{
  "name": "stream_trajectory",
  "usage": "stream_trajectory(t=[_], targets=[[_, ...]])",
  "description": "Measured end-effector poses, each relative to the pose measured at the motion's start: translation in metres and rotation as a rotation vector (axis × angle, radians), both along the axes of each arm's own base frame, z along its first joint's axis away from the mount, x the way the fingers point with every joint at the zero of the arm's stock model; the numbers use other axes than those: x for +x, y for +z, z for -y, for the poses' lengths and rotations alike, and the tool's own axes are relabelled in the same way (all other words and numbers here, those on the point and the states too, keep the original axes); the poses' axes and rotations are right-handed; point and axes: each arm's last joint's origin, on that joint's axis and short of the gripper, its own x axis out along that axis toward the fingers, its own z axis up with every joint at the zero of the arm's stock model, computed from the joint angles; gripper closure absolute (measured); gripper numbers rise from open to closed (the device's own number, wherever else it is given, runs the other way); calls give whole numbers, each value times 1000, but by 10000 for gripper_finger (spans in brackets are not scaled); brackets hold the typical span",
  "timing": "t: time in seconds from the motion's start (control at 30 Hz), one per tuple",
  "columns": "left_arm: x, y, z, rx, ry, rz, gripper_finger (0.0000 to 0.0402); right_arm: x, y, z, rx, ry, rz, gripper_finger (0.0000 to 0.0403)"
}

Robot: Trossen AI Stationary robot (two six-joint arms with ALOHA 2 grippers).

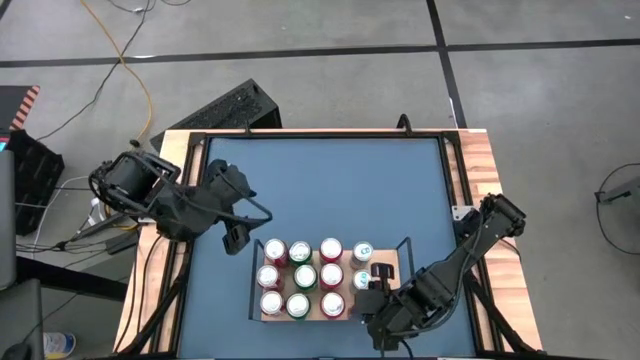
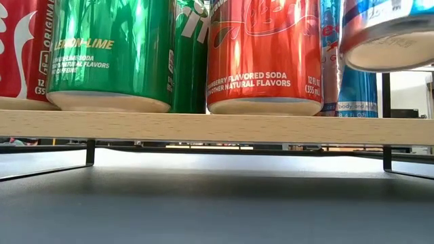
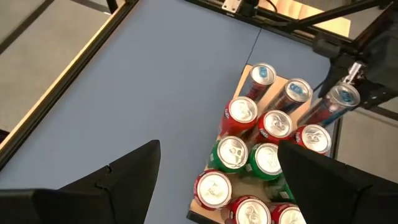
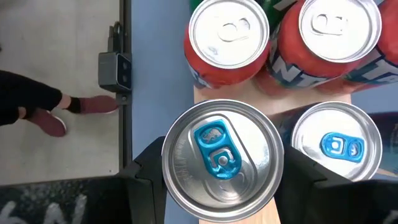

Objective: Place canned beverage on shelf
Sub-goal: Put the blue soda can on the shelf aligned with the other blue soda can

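Observation:
The shelf, a light-wood board on black rails, stands near the table's front edge. Several red, green and blue cans stand upright on it in rows. My right gripper is at the shelf's right end, shut on a blue canned beverage with a blue tab. In the low view this can hangs above the board, beside a standing blue can. My left gripper hovers open just left of the shelf, with nothing between its fingers. My right gripper pinches the can's side wall just under its top rim between its two fingers, one on each side. The fingers come from above, slanting down. The can hangs clear of the board, its bottom slightly tilted.
The blue tabletop beyond the shelf is bare and framed by black rails. A small black box sits on the table's rim. A person's leg and shoe show on the floor beside the table.

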Motion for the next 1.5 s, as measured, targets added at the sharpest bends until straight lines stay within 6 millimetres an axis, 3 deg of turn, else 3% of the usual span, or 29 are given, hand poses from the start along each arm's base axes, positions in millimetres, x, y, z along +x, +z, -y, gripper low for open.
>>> stream_trajectory(t=[0.27, 0.43, 0.6, 1.13, 1.5], targets=[[-3, 0, 6, 15, 9, 17, 90, -2, -3, 4, -27, -3, -43, 207], [-3, 1, 6, 24, 18, 21, 90, 6, -22, -3, -51, 10, -99, 207], [-3, 1, 5, 37, 30, 24, 90, 11, -30, -6, -68, 27, -117, 207], [-3, 1, 4, 55, 59, 37, 90, 16, -29, 3, -91, 13, -114, 202], [-3, 1, 4, 54, 59, 37, 90, 18, -29, 6, -90, 6, -120, 167]])
